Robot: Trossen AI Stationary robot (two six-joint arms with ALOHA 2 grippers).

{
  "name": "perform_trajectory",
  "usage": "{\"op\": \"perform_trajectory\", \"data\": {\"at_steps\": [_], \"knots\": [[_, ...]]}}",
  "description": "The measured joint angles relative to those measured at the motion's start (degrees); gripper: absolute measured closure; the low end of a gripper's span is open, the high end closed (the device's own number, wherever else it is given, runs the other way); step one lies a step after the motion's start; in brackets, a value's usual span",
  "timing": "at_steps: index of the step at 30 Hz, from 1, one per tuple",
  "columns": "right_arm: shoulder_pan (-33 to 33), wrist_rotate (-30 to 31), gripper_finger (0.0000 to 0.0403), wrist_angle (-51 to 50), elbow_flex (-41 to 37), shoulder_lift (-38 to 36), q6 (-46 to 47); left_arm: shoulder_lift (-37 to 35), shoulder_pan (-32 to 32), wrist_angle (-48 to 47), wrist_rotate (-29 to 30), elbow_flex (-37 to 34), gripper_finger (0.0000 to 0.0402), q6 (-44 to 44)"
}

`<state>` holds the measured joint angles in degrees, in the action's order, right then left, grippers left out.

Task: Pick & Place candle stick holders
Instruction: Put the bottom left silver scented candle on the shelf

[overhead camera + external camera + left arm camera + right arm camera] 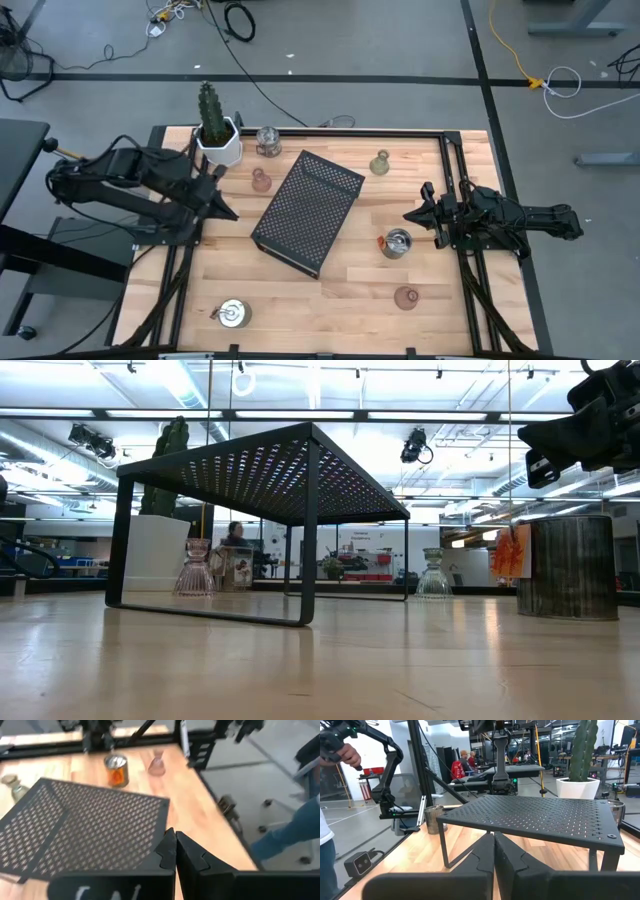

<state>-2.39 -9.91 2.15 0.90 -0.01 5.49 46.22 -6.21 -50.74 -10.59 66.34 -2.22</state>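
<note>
Candle stick holders lie scattered over the bench (330,300) around the black perforated tray (306,211): a clear one (268,140) beside the cactus pot (219,146), a pinkish one (261,180) just off the tray's far corner, an olive one (379,163), a silver one (397,243) nearest the right tool (411,215), another pinkish one (406,297), and a silver one (233,314) at the near edge. Both the left tool (230,212) and the right are fully closed and hold nothing, hovering at opposite sides. No pick seems begun; a likely next move is opening the left tool and lowering it over the silver holder at the near edge.
</note>
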Motion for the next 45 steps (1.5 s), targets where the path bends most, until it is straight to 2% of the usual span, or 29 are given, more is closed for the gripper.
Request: {"op": "perform_trajectory", "data": {"at_steps": [16, 31, 45], "knots": [[-0.01, 0.00, 0.0391, 0.00, 0.01, 0.00, 0.01, 6.38, -7.59, -0.66, 0.48, 0.09, 0.0399, 0.04], [-0.01, 0.00, 0.0391, 0.00, 0.01, 0.00, 0.01, 12.34, -22.94, -0.62, 0.29, 0.09, 0.0399, 4.77], [0.00, 0.00, 0.0391, 0.00, -0.01, 0.00, 0.00, 13.83, -36.86, 0.31, 0.35, 0.09, 0.0399, 7.90]]}}
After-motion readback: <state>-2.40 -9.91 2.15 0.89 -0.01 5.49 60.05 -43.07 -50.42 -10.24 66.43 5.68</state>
